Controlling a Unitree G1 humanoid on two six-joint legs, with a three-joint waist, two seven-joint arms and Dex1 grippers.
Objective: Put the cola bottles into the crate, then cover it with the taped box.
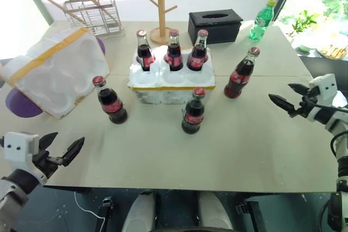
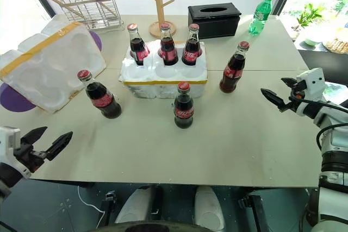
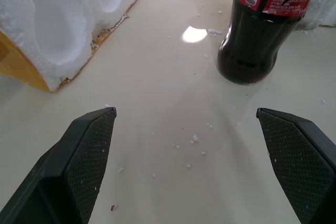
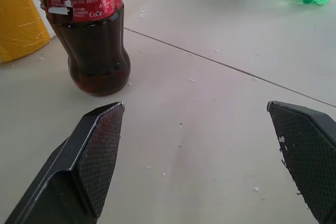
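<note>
Left claw (image 1: pixel 62 148) and right claw (image 1: pixel 290 97) wide, empty, low over table (image 1: pixel 228 145) edges

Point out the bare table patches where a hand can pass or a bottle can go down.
Free: the near table strip between both open grippers, and the right side beyond the right-hand cola bottle. Crowded: around the crate, hemmed by the taped box and loose bottles.

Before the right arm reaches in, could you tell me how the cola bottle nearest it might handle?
The bottle is tall on a narrow base, so a push up high would likely tip it. Its glass looks smooth, perhaps slippery. It looks full, so probably heavy for its size.
</note>
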